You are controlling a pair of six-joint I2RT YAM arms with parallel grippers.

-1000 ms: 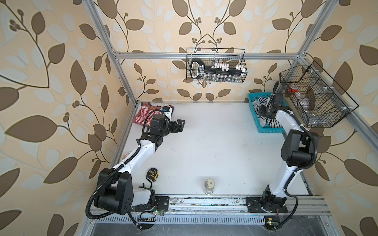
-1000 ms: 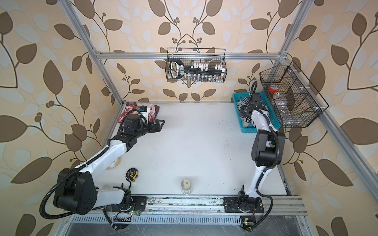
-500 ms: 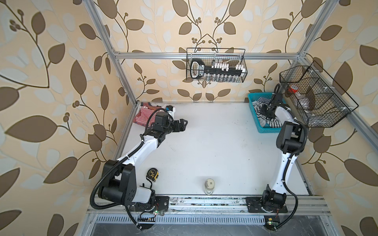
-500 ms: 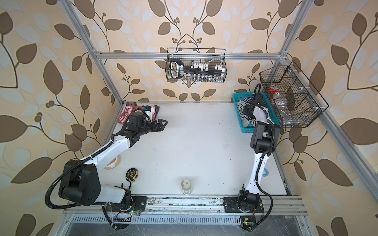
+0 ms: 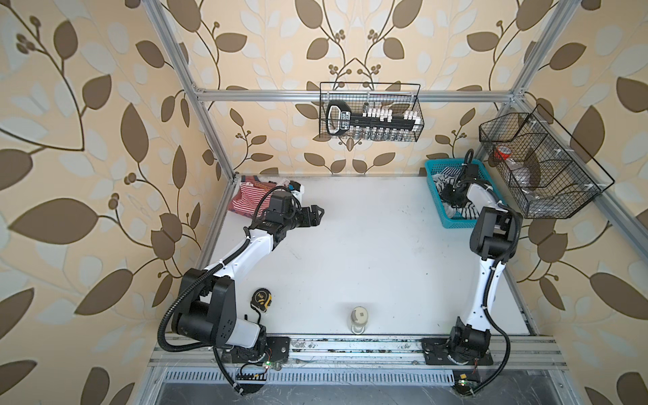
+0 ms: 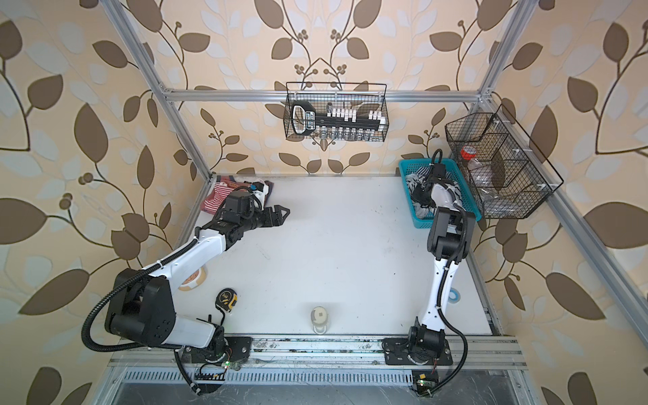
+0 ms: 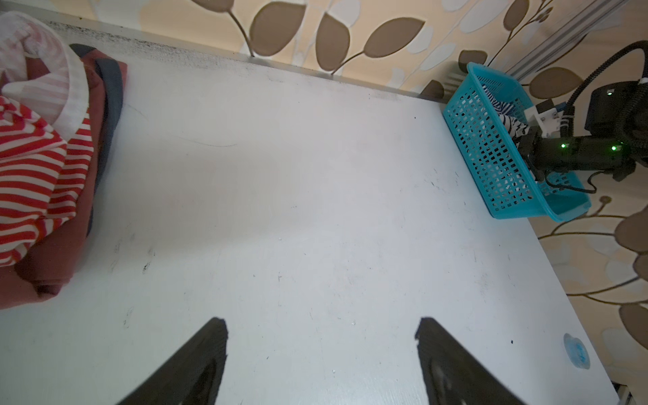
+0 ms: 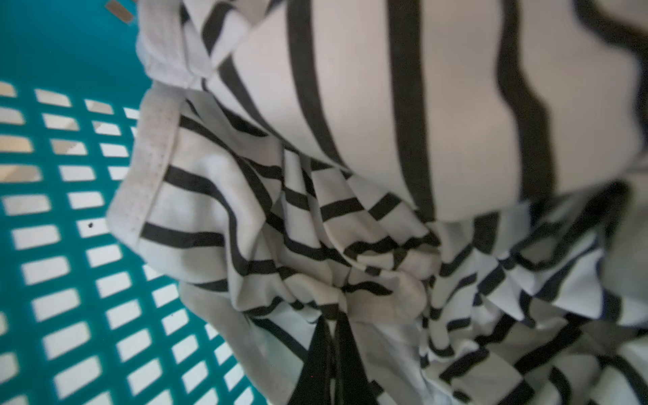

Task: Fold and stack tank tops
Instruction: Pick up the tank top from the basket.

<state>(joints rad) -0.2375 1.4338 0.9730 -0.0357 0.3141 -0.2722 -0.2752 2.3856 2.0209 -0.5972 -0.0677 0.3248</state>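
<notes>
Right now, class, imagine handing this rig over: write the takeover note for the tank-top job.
Left gripper: open, empty, above the table near the cloth pile.
Right gripper: shut on the black-striped tank top, inside the blue basket.
Red-and-white top: on the cloth pile at the far left corner; fold quality unclear.
Done: at most that top stacked.
Left: lift the black-striped tank top out, spread, fold, stack it.
</notes>
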